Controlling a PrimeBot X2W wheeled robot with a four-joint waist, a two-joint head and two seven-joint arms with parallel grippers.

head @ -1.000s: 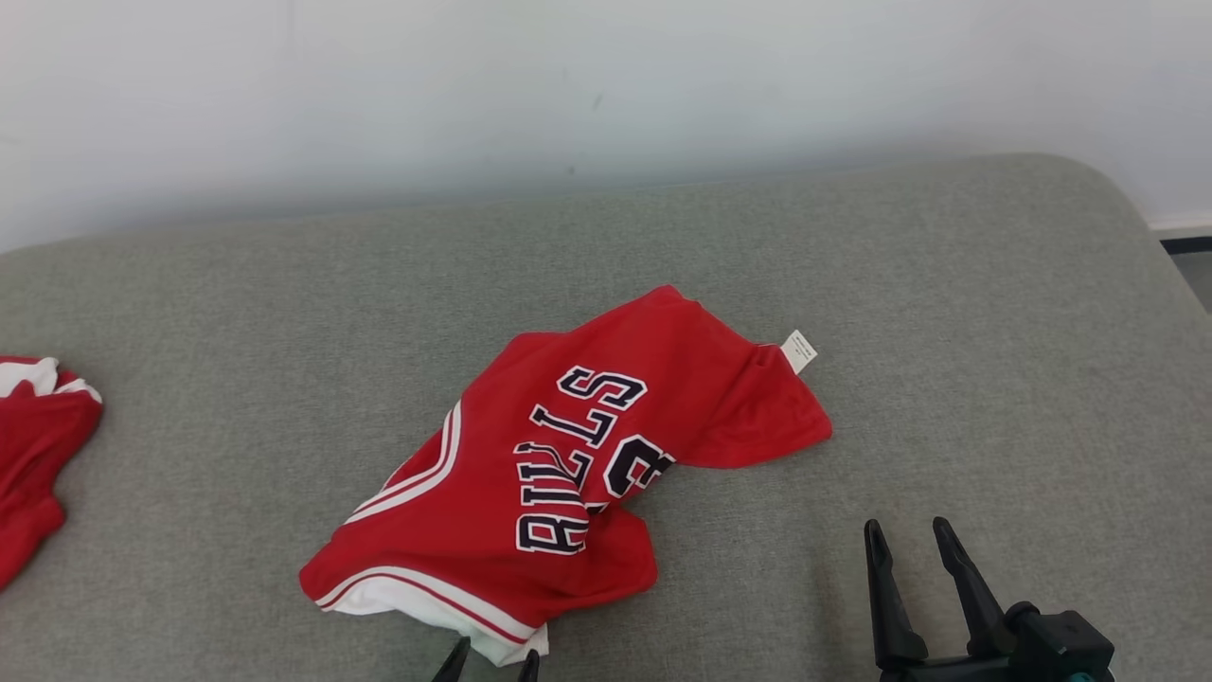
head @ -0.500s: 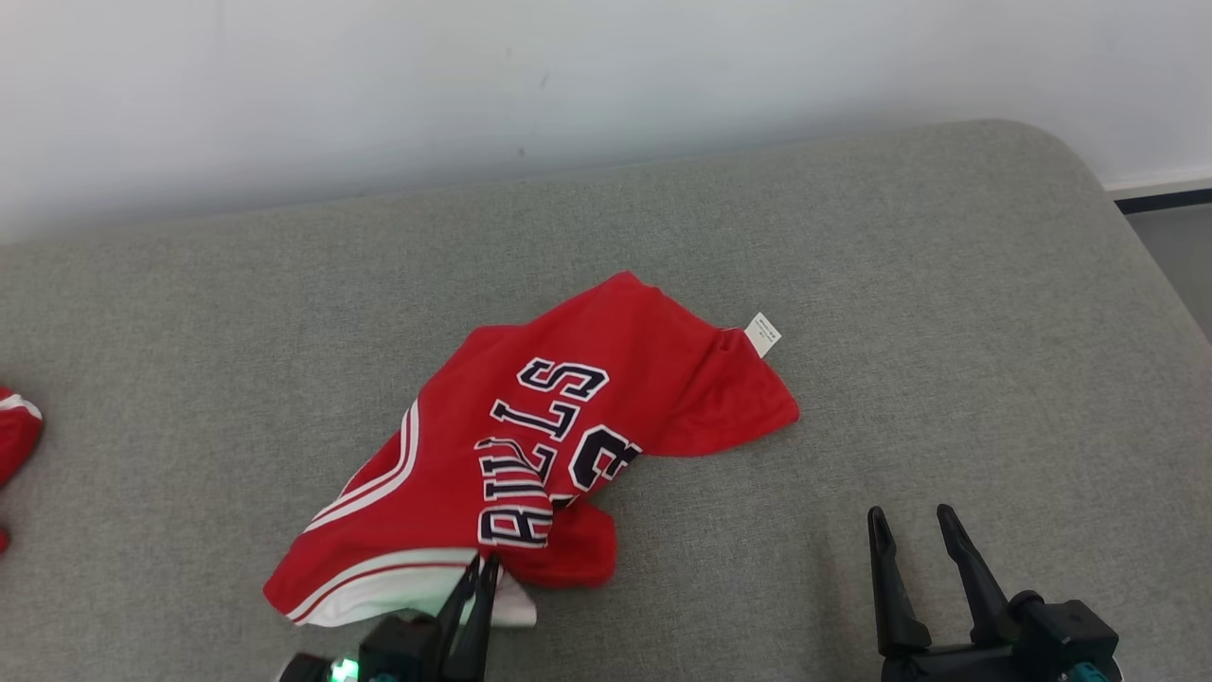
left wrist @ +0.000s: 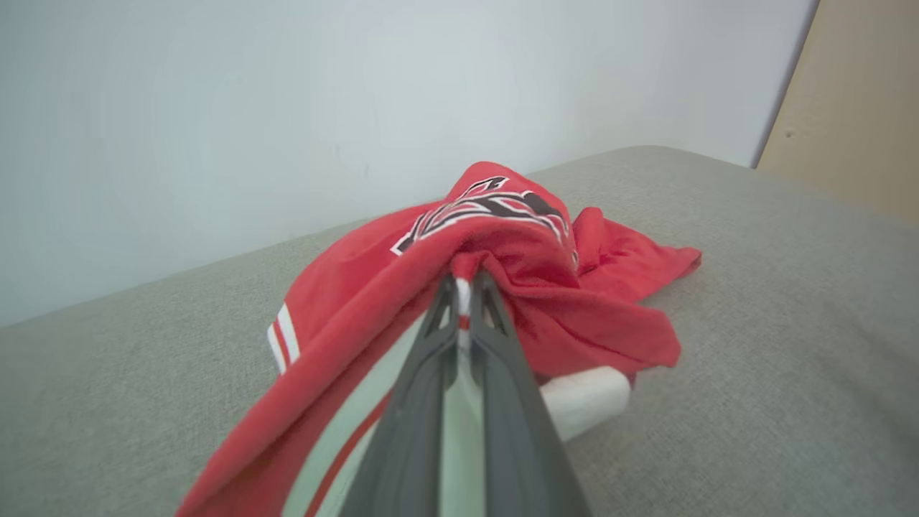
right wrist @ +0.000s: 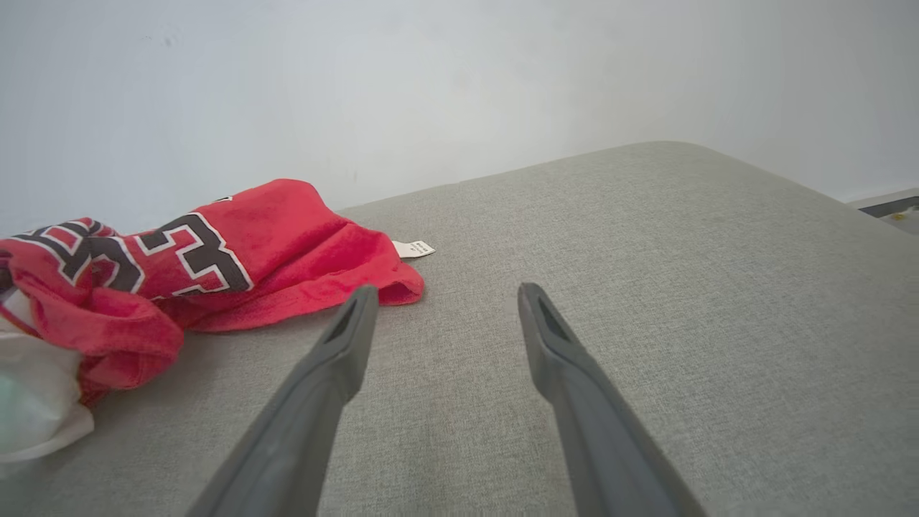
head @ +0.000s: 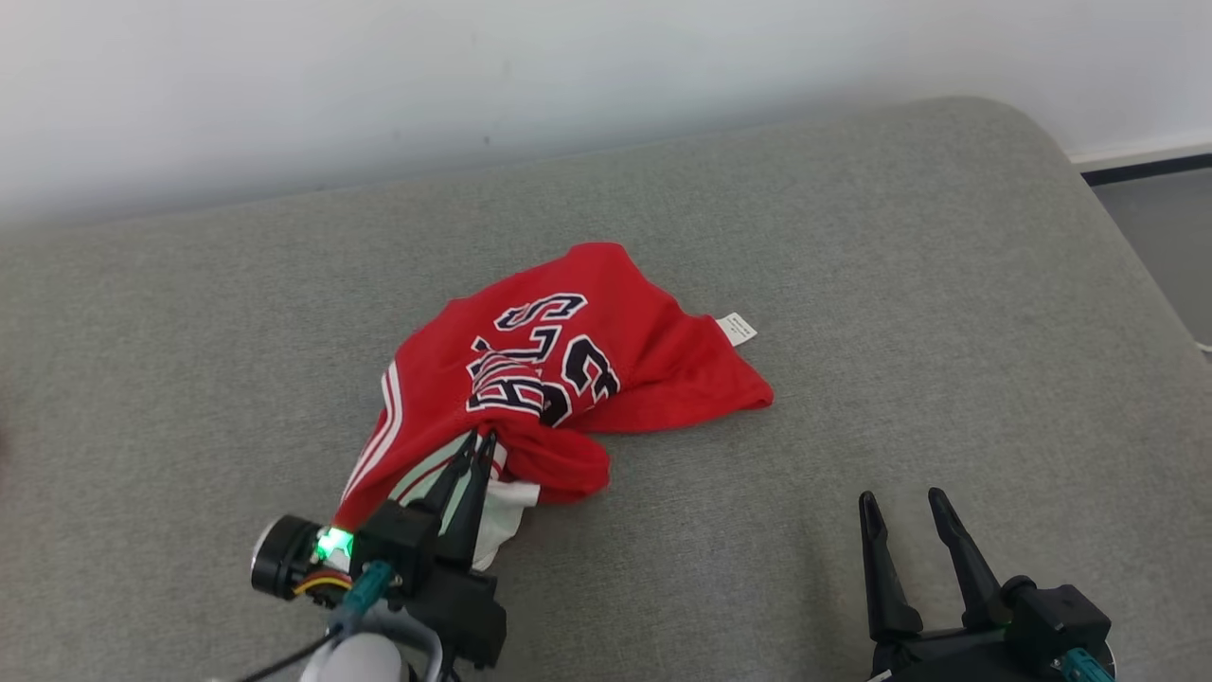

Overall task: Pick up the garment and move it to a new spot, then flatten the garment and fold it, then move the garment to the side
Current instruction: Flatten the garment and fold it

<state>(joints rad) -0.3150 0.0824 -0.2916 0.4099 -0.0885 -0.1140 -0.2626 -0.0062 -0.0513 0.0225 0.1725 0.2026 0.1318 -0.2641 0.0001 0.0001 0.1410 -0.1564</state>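
In the head view a red jersey (head: 653, 365) with dark, white-edged lettering lies bunched just left of the frame's centre on a grey cushion (head: 900, 284), with a pale wall (head: 379, 76) across the top. At the lower left the left hand (head: 483, 438) is clamped on the jersey's near edge, fingers together, and red cloth with its white lining drapes down from them. In the left wrist view the two fingers of that hand (left wrist: 465, 276) pinch a fold of jersey (left wrist: 344, 287) that rises to a peak at mid-frame. At the lower right the right hand (head: 901, 495) has its fingers apart and holds nothing, clear of the cloth. A small white label (head: 737, 329) sticks out from the jersey's right side.
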